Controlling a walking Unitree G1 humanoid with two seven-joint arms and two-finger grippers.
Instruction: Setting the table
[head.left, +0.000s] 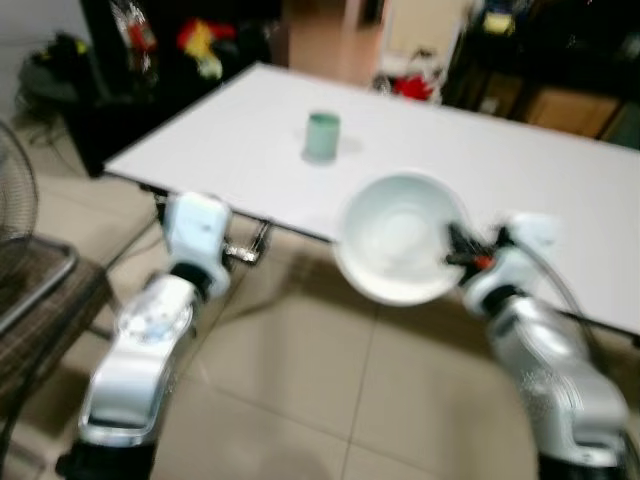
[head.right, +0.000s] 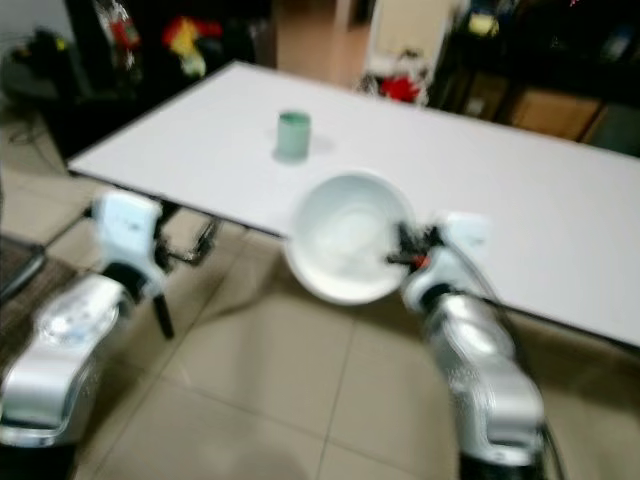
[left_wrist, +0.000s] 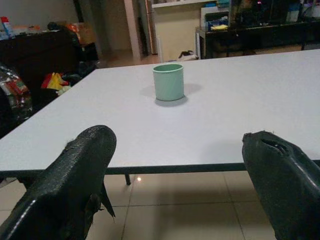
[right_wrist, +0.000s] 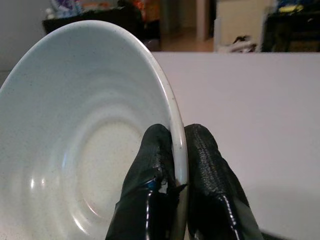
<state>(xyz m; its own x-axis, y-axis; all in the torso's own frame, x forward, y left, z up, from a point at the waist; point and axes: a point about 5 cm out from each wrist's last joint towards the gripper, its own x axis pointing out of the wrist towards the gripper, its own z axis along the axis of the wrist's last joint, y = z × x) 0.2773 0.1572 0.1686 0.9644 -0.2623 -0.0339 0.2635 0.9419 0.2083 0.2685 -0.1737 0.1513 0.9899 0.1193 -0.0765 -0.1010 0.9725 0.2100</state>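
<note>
Two arms reach toward a white surface from the near edge, and they are doing different jobs. On the left, the left gripper hangs above and just short of the surface edge with its fingers spread wide and nothing between them. The wrist view looks straight along them at a pale green cup, which stands upright by itself, well in from the edge. That open, level pose reads as readiness rather than work: the arm is likely kept free so it can steady or fetch something once the other arm is done.

Moving right, the cup sits near the middle of the surface from front to back, leaving bare room in front of it and to the right, which would suit a place setting.

Further right, a white bowl is carried in the air, overlapping the near edge, tilted so its inside faces the head camera. The right gripper is pinched tight on its rim, one finger inside the wall and one outside. A rim pinch is probably the only hold these slim fingers can get on so wide a dish, and it explains the tilt, since the bowl hangs from one side.

By my reading, the bowl is on its way to the surface and has yet to be set down level.
</note>
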